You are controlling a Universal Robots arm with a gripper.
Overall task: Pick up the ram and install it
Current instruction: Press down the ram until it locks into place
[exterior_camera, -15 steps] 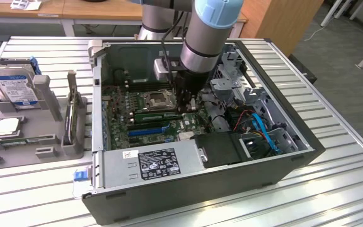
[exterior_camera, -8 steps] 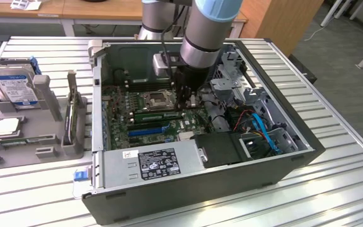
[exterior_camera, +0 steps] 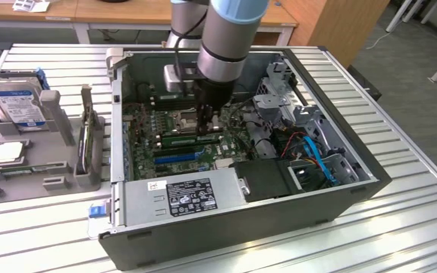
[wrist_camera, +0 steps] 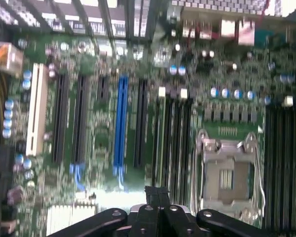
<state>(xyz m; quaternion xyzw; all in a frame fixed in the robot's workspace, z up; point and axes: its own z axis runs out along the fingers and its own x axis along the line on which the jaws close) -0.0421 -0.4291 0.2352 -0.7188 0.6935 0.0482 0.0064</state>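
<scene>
The arm (exterior_camera: 222,40) enters from the top centre of the exterior view and hangs nearly straight down, its grey sleeve ending in a dark wrist section just above the middle of the frame. A pale box is mounted on the wrist's left side in that view. The gripper (exterior_camera: 207,120) points downward at frame centre, fingers pressed together. In the wrist view the gripper (wrist_camera: 158,195) sits at the bottom centre, black linkage bars spreading to either side and the narrow fingertips meeting; whether anything thin is pinched between them is hard to tell.
</scene>
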